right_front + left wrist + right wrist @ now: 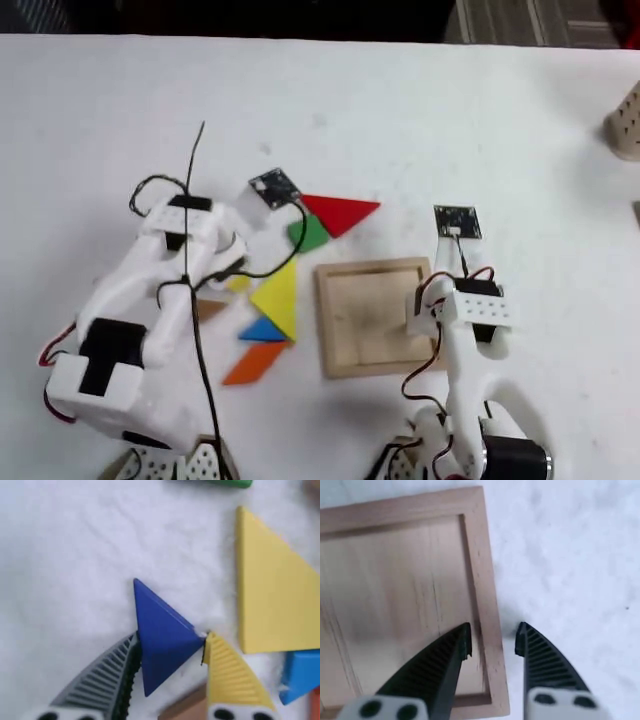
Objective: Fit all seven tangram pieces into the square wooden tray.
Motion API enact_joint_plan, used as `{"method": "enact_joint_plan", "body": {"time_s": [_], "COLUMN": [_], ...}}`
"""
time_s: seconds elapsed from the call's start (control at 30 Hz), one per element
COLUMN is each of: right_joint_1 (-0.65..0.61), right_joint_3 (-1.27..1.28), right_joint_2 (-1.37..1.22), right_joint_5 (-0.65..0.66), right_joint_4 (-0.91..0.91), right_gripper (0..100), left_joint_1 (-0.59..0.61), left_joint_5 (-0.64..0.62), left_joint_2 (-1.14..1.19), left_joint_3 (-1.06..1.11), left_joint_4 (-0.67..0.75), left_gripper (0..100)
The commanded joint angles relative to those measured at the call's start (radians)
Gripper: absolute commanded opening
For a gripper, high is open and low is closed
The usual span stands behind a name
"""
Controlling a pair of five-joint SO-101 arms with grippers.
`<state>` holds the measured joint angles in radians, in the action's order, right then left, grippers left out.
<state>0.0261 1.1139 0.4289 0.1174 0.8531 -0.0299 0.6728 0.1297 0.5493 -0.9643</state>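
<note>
The dark blue triangle [162, 642] sits between the grey finger [107, 680] and the yellow finger [227, 675] of my left gripper [170, 640], which is shut on it. Beside it lie a large yellow triangle [270, 590], a light blue piece [300, 675] and a brown piece [185, 707]. The high view shows the red triangle [340, 212], green piece [308, 233], yellow triangle [278, 298] and orange parallelogram [255, 363] left of the wooden tray [372, 268]. My right gripper [493, 639] is open, straddling the rim of the tray [485, 555], which holds no pieces.
A black cable [195, 300] runs over the left arm. A beige perforated object [625, 125] stands at the right edge. White table stretches to the far edge behind the pieces and to the right of the tray.
</note>
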Motion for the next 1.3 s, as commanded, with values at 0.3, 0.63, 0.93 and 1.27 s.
{"method": "enact_joint_plan", "body": {"time_s": [0.3, 0.63, 0.93, 1.27], "right_joint_1": [-0.008, -0.008, -0.004, -0.007], "right_joint_3": [-0.002, -0.002, -0.002, -0.009], "right_joint_2": [0.025, 0.025, 0.027, 0.039], "right_joint_5": [0.011, 0.011, 0.011, 0.006], "right_joint_4": [-0.022, -0.022, -0.022, -0.016], "right_gripper": [14.5, 14.5, 14.5, 14.6], "left_joint_1": [-0.005, -0.077, -0.272, -0.558], "left_joint_5": [-0.4, -0.566, -0.68, -0.841], "left_joint_2": [-0.042, -0.048, -0.05, -0.047], "left_joint_3": [-0.238, -0.321, -0.338, -0.338], "left_joint_4": [-0.163, -0.311, -0.344, -0.301], "left_gripper": [10, 10, 10, 10]}}
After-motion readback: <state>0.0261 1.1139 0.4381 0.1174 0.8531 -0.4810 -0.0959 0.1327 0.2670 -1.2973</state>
